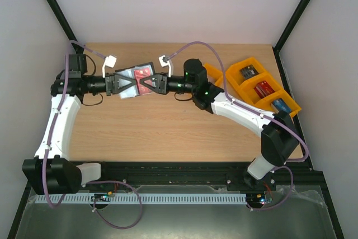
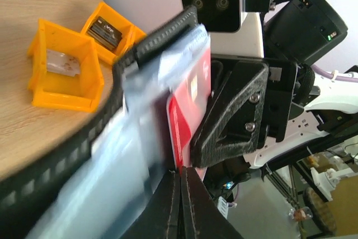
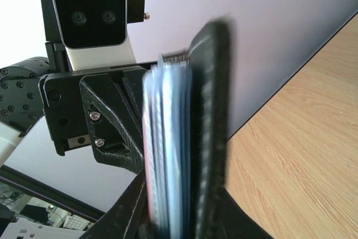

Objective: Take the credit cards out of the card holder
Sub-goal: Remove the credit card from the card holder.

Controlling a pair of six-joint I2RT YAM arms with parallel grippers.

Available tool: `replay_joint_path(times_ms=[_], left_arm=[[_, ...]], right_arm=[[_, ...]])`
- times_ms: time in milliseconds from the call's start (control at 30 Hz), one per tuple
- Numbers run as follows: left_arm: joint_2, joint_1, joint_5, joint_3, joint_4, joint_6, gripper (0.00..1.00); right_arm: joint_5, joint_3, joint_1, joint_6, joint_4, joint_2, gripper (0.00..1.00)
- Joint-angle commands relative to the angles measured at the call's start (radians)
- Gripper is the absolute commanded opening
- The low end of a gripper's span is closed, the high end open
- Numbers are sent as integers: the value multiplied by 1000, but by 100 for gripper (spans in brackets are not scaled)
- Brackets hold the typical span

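Note:
The black card holder [image 1: 134, 75] hangs in the air over the left part of the table, between both arms. My right gripper [image 1: 143, 85] is shut on it: in the right wrist view its jaws [image 3: 179, 216] press both sides of the black cover and the pale blue-grey pockets [image 3: 210, 110]. A red credit card [image 2: 184, 116] stands in the pockets [image 2: 140, 110], and my left gripper [image 2: 180, 174] is shut on that card's near edge. The red edge [image 3: 145, 155] also shows on the left of the stack. Other cards are hidden.
Orange trays [image 1: 263, 85] stand at the right of the table, each with a small item inside; one more orange bin [image 1: 213, 73] sits behind the right arm. The left wrist view shows two trays [image 2: 64, 74] on the wood.

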Motion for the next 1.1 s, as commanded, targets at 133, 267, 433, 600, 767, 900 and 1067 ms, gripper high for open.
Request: replay_joint_path(times_ms=[133,267,433,600,767,900,1067], left_arm=[[-2,19,0,38,-69,99,2],[-9,15,10,8,-28,67,2],[-20,10,-22,-13,-3,56,11],[-12,-22,33,-50,100,-56,25],[-5,-48,70,-55,256,-222,25],[-9,-74,75,-51,315,-282,30],[2,-94,76,-50,378,-352,24]], right_arm=[[-46,-6,-14,-29,27,-63,13],[-72,-14,-14,11,76,-51,2],[-35,-12,-14,24,80,-59,2],[103,-31,0,129,222,-58,2],[220,-47,63,177,344,-17,2],[269,-37,95,207,379,21,2],[276,-29,123,245,428,74,2]])
